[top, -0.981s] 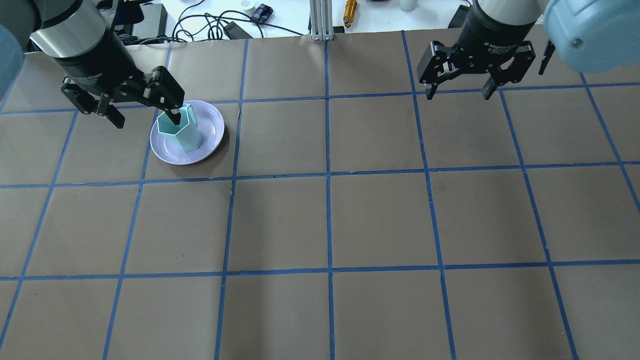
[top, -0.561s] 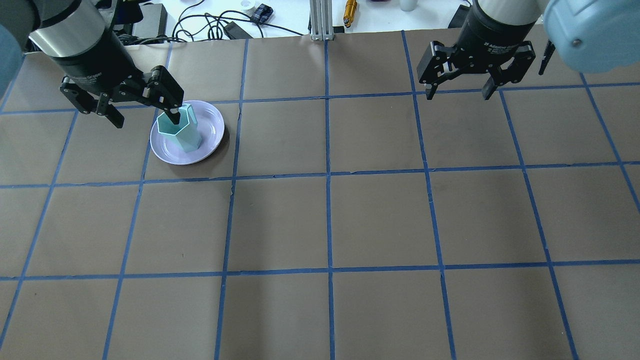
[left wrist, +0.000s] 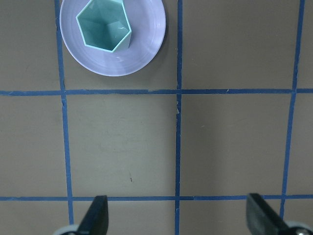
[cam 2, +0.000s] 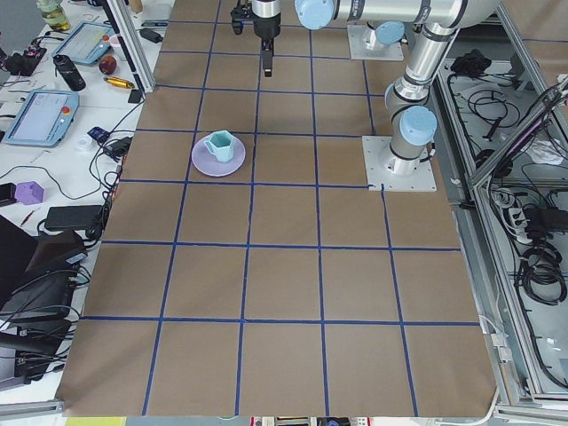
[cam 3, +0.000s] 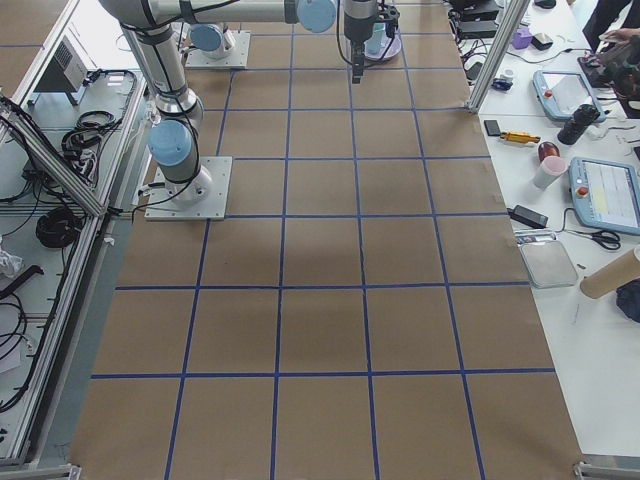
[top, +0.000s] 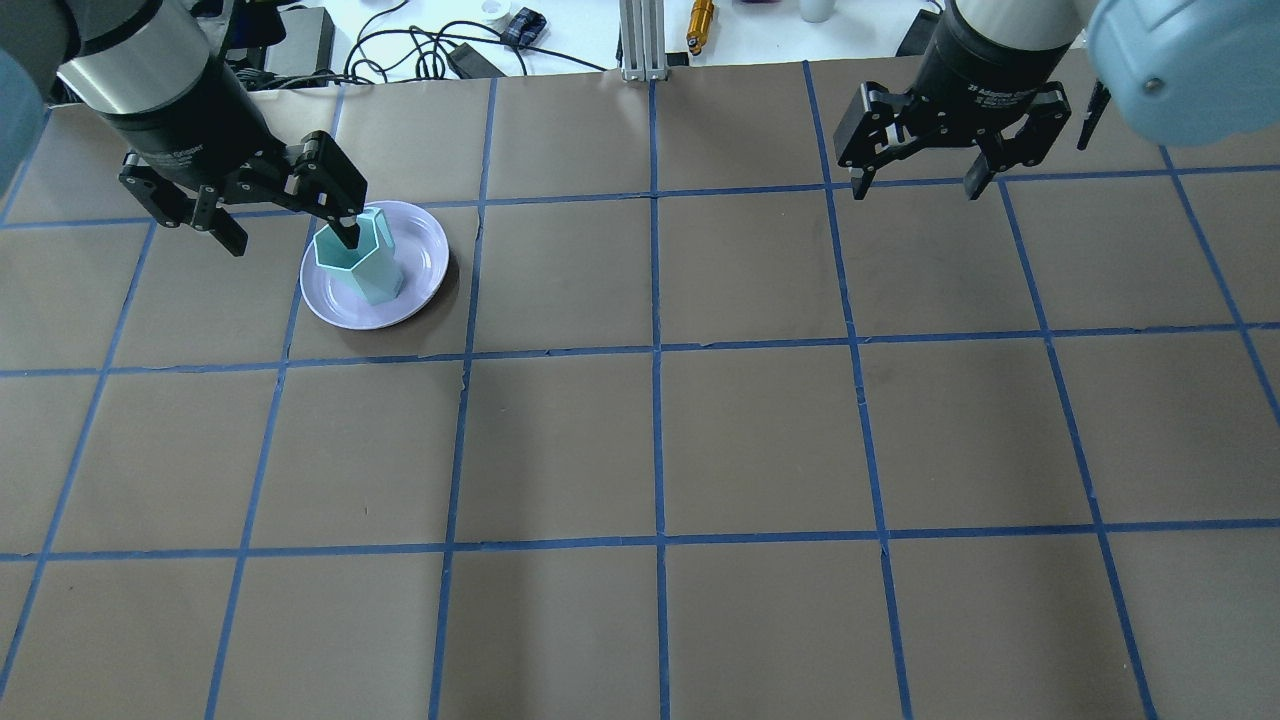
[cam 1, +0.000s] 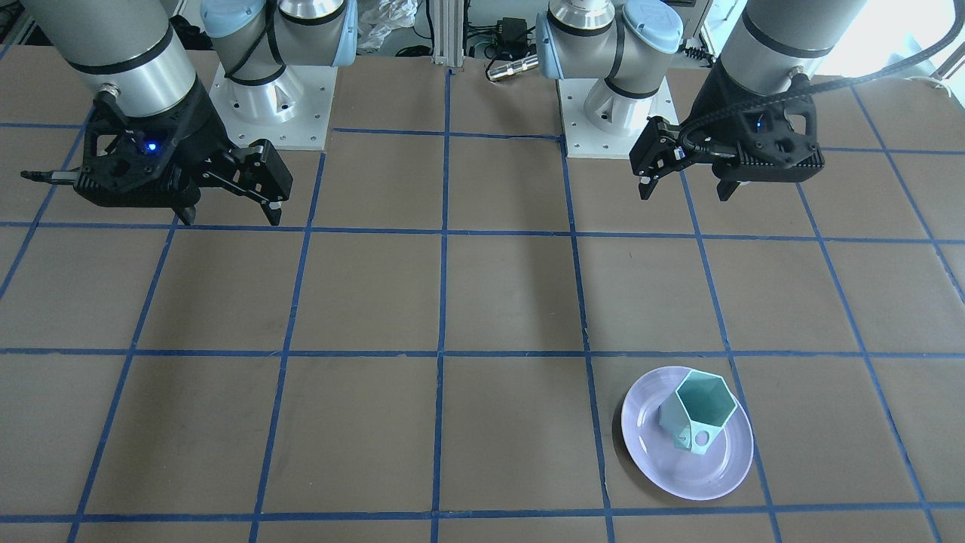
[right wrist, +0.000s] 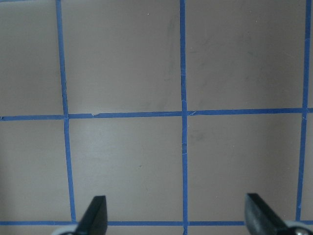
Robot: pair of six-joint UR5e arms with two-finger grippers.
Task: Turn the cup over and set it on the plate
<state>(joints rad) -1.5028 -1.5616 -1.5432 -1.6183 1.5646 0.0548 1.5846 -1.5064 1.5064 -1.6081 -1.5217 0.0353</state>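
Standing mouth-up on the plate (cam 1: 709,479) at far left, the cup (cam 1: 697,417) looked placed; the left gripper (cam 1: 684,188), spread and well apart, had to avoid nudging it; right gripper (cam 1: 230,219) likewise spread.

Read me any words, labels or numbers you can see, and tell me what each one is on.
"2F Adaptive Gripper", last letters faint: black collar above the right claw.
Print on the collar above the left claw: too blurred to read.
The cup and plate: no text.
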